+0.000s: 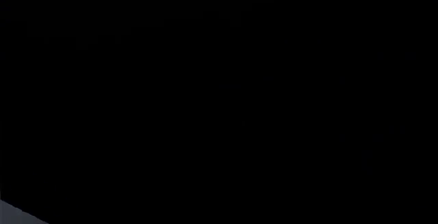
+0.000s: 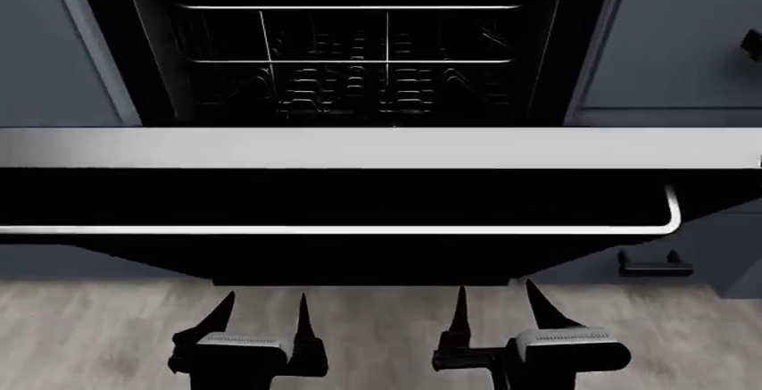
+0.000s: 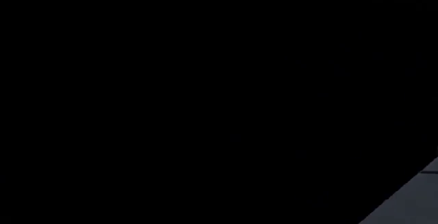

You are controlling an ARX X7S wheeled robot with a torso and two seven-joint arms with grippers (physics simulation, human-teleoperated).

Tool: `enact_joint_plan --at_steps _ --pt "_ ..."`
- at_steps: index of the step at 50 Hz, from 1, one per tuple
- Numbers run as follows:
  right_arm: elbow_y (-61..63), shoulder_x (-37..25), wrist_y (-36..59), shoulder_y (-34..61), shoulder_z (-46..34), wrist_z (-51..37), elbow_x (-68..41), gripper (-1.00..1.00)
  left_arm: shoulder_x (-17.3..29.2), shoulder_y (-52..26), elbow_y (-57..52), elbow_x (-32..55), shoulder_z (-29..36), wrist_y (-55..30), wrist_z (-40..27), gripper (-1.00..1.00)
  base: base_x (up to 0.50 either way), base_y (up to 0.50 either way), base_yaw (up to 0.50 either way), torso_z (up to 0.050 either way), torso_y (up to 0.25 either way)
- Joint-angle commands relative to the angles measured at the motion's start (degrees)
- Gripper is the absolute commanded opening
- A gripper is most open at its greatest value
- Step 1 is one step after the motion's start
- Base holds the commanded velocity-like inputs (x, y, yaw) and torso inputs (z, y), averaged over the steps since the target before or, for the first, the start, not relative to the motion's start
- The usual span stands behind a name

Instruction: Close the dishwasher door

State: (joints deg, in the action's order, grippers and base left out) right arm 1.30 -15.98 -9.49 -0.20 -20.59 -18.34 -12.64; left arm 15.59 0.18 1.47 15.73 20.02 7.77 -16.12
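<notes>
both grippers, left (image 2: 264, 308) and right (image 2: 494, 299), are sitting open and empty under the door (image 2: 357, 198); lifting evenly beneath its edge should be closing it.

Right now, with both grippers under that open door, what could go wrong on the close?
1. Both the left gripper and the right gripper point open fingers at the lower edge of the dishwasher door; thin tips could slip off the glossy panel.
2. Both wrist views are almost entirely black, so contact can be judged only from the head view.
3. The handle sits just above the fingers and could snag one as the door swings.
</notes>
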Motion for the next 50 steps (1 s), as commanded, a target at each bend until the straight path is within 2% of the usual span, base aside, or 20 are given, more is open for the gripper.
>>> enact_joint_plan --at_steps 1,16,39,50 --pt "0.4 -0.2 -0.9 -0.7 -0.1 -0.4 0.0 1.0 0.3 0.5 -0.8 -0.3 0.3 0.1 -0.5 1.0 0.32 0.0 0.0 0.0 0.0" --pt "1.0 0.2 -0.5 -0.6 1.2 -3.5 0.8 1.0 0.7 0.4 -3.2 1.3 -0.4 1.8 -0.2 1.0 0.0 0.0 0.0 0.0 0.0" --pt "-3.7 0.9 6.1 10.1 1.2 -5.2 2.8 1.0 -0.1 -9.4 -1.3 0.7 -2.1 1.6 -1.2 1.0 0.0 0.0 0.0 0.0 0.001" --pt "-4.8 0.8 8.0 15.2 1.9 -5.3 2.6 1.0 -0.2 -13.1 -2.8 3.4 -2.0 -2.3 -0.9 1.0 0.0 0.0 0.0 0.0 0.0"
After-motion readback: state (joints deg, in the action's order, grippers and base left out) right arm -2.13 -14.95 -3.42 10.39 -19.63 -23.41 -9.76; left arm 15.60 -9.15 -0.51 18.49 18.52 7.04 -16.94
